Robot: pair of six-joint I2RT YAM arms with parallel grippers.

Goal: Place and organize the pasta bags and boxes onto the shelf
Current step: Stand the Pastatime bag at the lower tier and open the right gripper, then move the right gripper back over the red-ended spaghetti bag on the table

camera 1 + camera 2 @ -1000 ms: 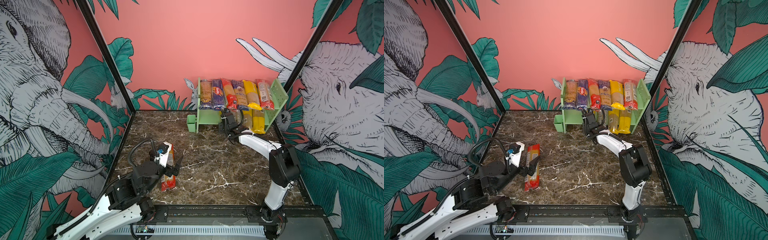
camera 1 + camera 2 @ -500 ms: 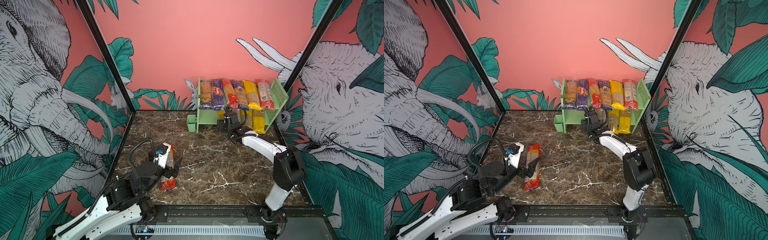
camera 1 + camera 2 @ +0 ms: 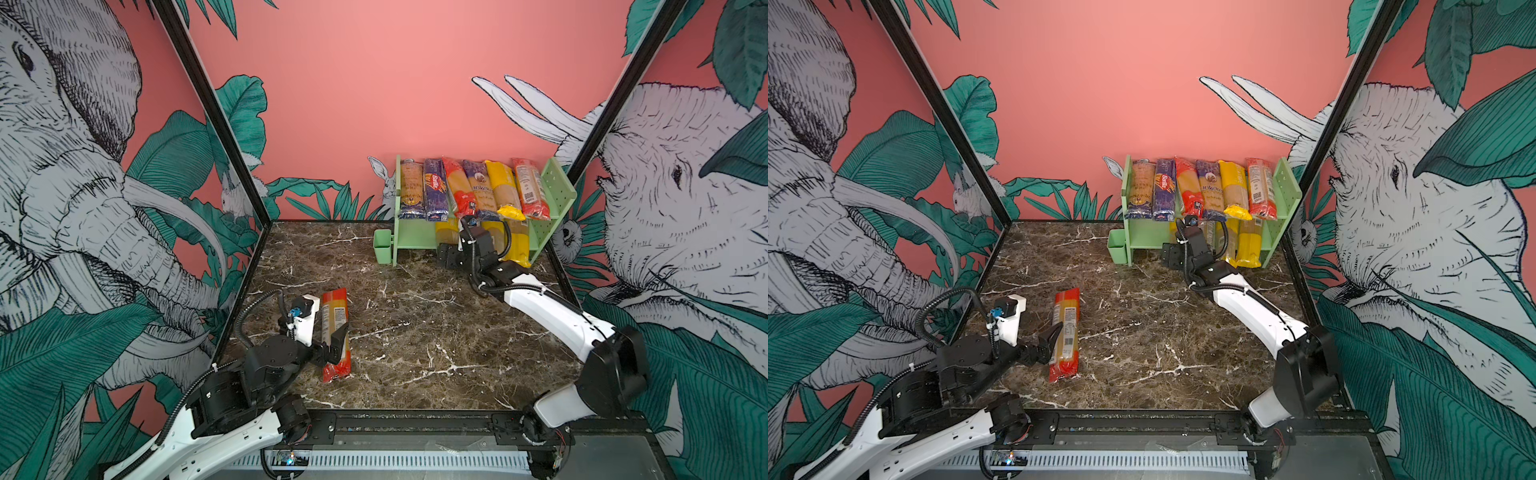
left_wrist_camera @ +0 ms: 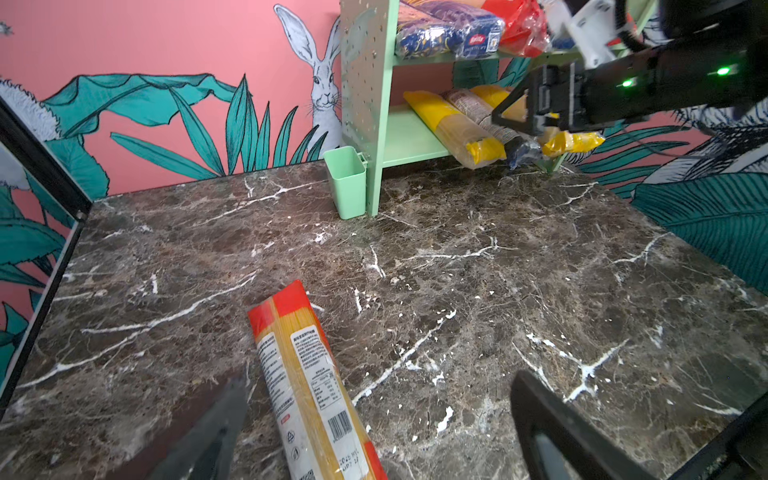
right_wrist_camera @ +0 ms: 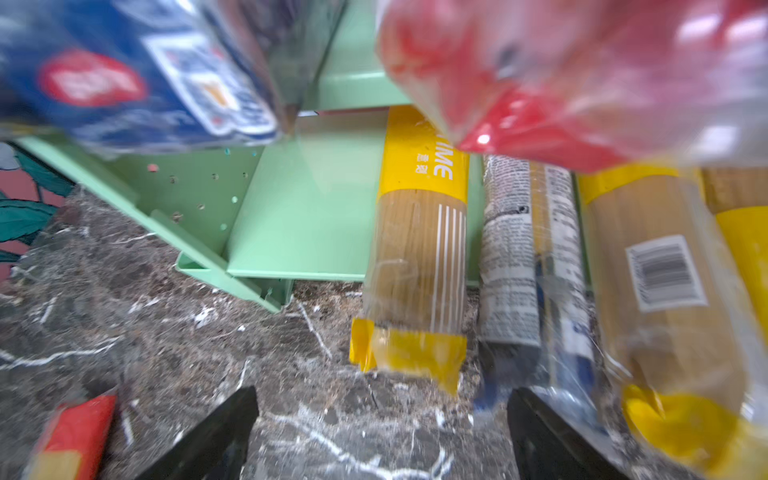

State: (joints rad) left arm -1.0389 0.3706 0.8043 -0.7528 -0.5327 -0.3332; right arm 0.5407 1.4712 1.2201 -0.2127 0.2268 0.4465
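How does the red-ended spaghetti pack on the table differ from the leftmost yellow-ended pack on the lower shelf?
Place: the red-ended spaghetti pack lies flat on the marble table; the yellow-ended spaghetti pack sits on the lower tier, front end jutting past its edge.
Face: the red-ended pack shows a white barcode label, the yellow-ended one white stripes.
Both are long clear spaghetti packs.

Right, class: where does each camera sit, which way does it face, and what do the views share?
Both top views: high in front, looking down at table, shelf, left arm, right arm.
Left wrist: low over the table, facing the shelf; open left gripper straddles a red-ended pack.
Right wrist: at the shelf's lower tier, facing a yellow pack; open right gripper.
Shared: all four show the shelf.
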